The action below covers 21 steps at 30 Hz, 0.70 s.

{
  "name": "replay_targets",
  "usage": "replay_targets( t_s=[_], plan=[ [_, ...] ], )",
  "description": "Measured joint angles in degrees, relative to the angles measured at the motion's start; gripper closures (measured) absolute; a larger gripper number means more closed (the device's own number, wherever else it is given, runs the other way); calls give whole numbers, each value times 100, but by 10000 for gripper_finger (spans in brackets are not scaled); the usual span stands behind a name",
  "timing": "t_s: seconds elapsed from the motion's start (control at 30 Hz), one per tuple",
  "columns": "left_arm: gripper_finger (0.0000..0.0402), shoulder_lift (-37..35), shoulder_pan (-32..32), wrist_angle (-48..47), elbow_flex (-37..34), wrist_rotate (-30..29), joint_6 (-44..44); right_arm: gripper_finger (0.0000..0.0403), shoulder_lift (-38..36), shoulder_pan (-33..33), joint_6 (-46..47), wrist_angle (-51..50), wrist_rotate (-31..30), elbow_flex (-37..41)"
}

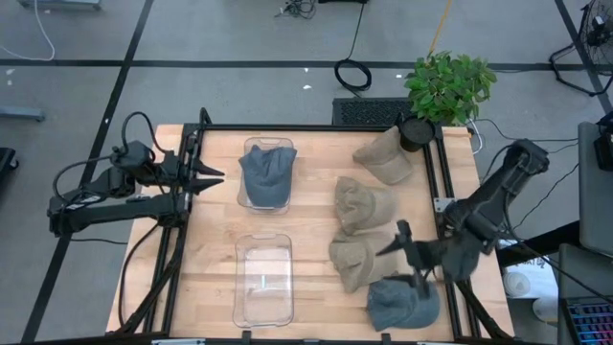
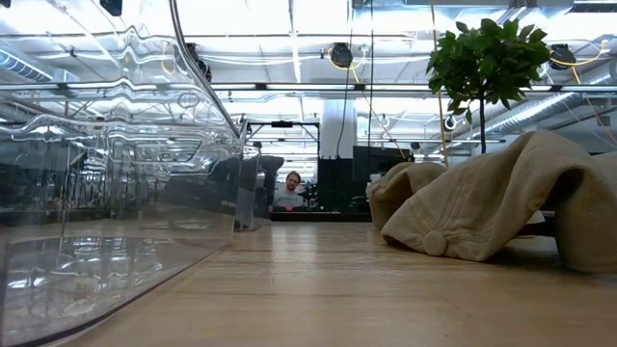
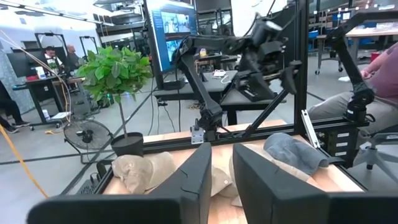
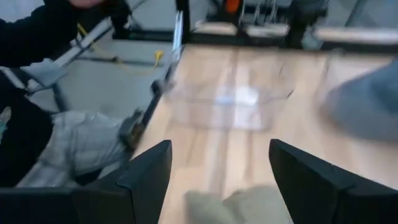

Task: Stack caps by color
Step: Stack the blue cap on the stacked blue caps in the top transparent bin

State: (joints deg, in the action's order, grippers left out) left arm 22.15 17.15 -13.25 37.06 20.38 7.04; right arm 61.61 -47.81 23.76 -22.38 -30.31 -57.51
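- The right gripper [image 1: 407,251] is hanging with its jaws wide open and nothing in them.
- A blue-grey cap [image 1: 402,302] is lying just below and beside those jaws, near the table's [image 1: 316,230] front edge, and a tan cap [image 1: 356,261] is sitting right next to them.
- The right arm is much nearer to both.
- The left gripper [image 1: 203,178] is waiting far off with its jaws a little apart, beside the far bin [image 1: 267,175] holding a blue-grey cap [image 1: 268,171].
- The near bin [image 1: 262,279] looks empty, with open wood around it.

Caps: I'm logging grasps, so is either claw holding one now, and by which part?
Neither. The left claw is empty beside the bin; the right claw hangs open over the tan caps.
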Motion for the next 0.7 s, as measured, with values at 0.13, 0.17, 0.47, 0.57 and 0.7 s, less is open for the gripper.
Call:
replay_targets(
  t_s=[0.13,0.17,0.47,0.57,0.7],
  plan=[
    [336,0,0,1,0,0,12,148,766,-413,1239,-1323,18,-880],
    [336,0,0,-1,0,0,12,149,975,-488,1567,-1667,58,-1088],
    [340,0,1,0,0,2,12,171,2413,-709,4357,-3838,1954,-1764],
    [340,0,2,-1,0,2,17,172,2813,-709,4628,-4390,2468,-1764],
    [341,0,1,0,0,2,17,172,3182,-709,4465,-4552,2569,-1764]
  ],
)
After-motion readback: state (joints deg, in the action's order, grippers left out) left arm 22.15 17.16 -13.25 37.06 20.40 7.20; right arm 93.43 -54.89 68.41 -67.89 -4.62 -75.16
